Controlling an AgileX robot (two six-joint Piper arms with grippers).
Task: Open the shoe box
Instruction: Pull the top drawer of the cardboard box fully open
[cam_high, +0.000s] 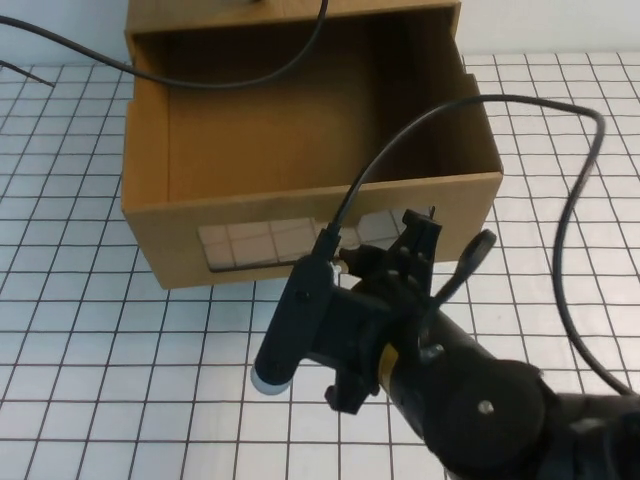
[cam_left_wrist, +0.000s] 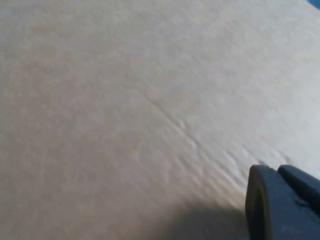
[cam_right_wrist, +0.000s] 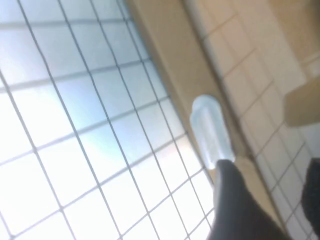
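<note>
**Cardboard shoe box looks pretty much open**

Brown shoe box (cam_high: 300, 205) sits mid-way along the tabletop's (cam_high: 100, 350) far edge. Its top is wide open, it's empty inside, and there's a see-through window (cam_high: 270, 240) in the near wall. Right claw (cam_high: 450, 240) hovers just in front of that wall, spread apart, holding nothing. Left claw (cam_left_wrist: 280, 200) is right up against plain cardboard, probably propping the lid. Can't tell if it's open or closed.
</note>
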